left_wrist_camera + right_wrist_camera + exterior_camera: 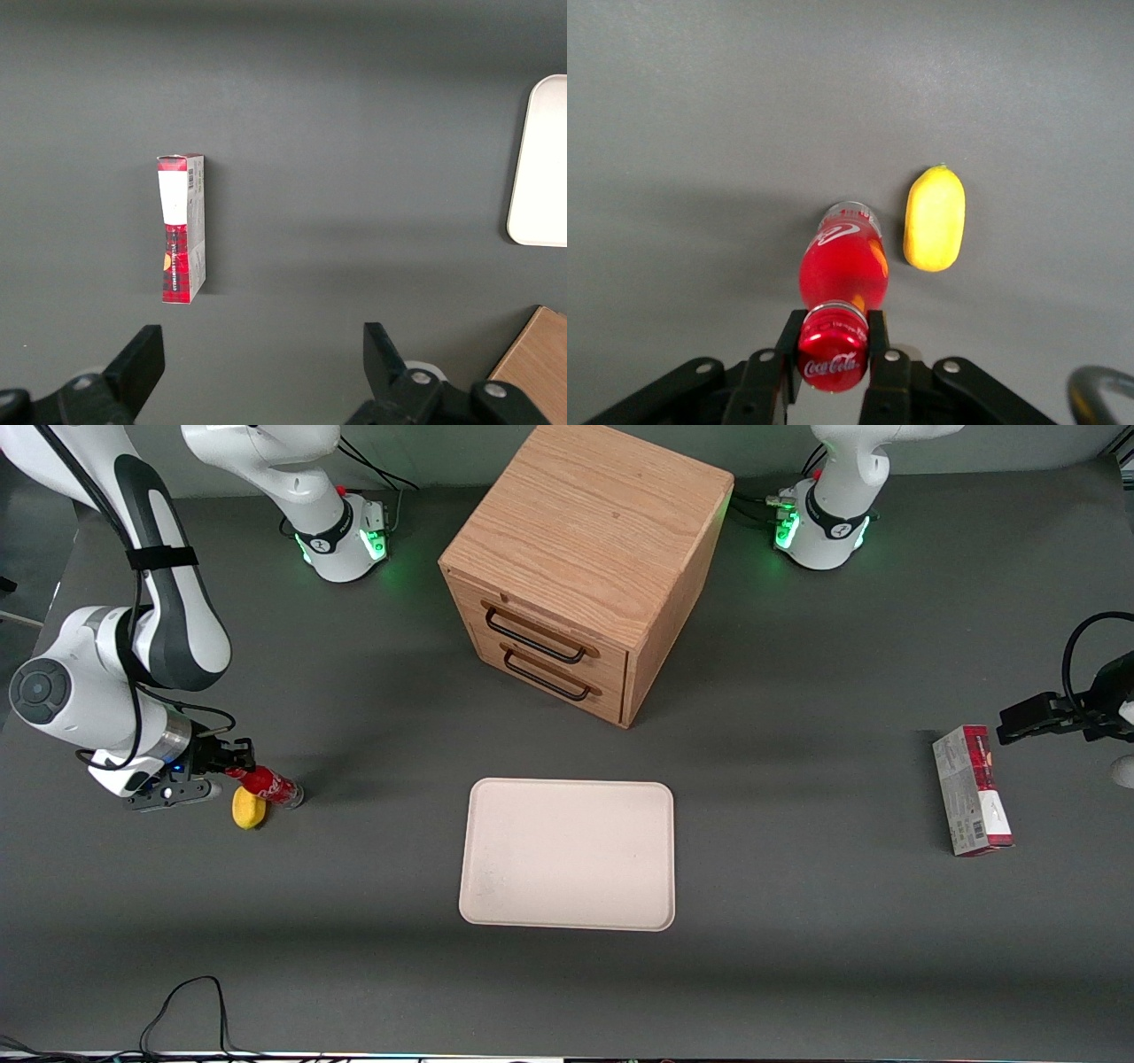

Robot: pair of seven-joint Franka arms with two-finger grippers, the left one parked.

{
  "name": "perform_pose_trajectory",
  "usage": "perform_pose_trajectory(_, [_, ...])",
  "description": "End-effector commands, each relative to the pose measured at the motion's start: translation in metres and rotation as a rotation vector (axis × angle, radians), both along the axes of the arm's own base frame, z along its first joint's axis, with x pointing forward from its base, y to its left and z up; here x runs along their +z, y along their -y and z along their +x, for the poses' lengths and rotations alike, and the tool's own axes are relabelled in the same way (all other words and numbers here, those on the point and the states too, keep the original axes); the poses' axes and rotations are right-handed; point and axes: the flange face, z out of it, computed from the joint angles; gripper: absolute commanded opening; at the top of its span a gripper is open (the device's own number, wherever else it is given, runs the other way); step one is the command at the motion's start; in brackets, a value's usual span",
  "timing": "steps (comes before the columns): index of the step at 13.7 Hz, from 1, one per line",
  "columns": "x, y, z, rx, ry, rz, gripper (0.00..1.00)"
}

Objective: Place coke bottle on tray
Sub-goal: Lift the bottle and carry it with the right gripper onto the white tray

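Note:
The coke bottle point(266, 784) point(842, 266) is small and red with a red cap and a clear base. It is tilted, its base end pointing toward the tray. My right gripper point(229, 766) point(833, 341) is shut on its cap and neck at the working arm's end of the table. Both black fingers point(790, 341) press the cap from either side. The cream-white tray point(568, 854) lies flat near the table's middle, nearer the front camera than the cabinet, with nothing on it.
A yellow lemon-like lump point(249, 809) point(935, 219) lies right beside the bottle. A wooden drawer cabinet point(585, 567) stands farther from the camera than the tray. A red-and-grey carton point(972, 790) point(182, 227) lies toward the parked arm's end.

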Motion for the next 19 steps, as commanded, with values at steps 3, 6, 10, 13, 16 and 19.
perform_pose_trajectory(3, [0.108, -0.014, 0.029, 0.007, -0.085, 0.012, 0.00])
perform_pose_trajectory(6, [0.179, -0.028, 0.035, 0.016, -0.119, 0.007, 0.00])
perform_pose_trajectory(10, [0.232, -0.039, 0.051, 0.025, -0.205, -0.009, 0.00])
perform_pose_trajectory(13, [0.226, -0.043, 0.066, 0.020, -0.209, -0.018, 0.00])
perform_pose_trajectory(16, [0.206, -0.094, 0.079, 0.002, -0.198, -0.014, 0.00])
perform_pose_trajectory(19, [0.187, -0.158, 0.092, -0.079, -0.149, 0.006, 0.00])
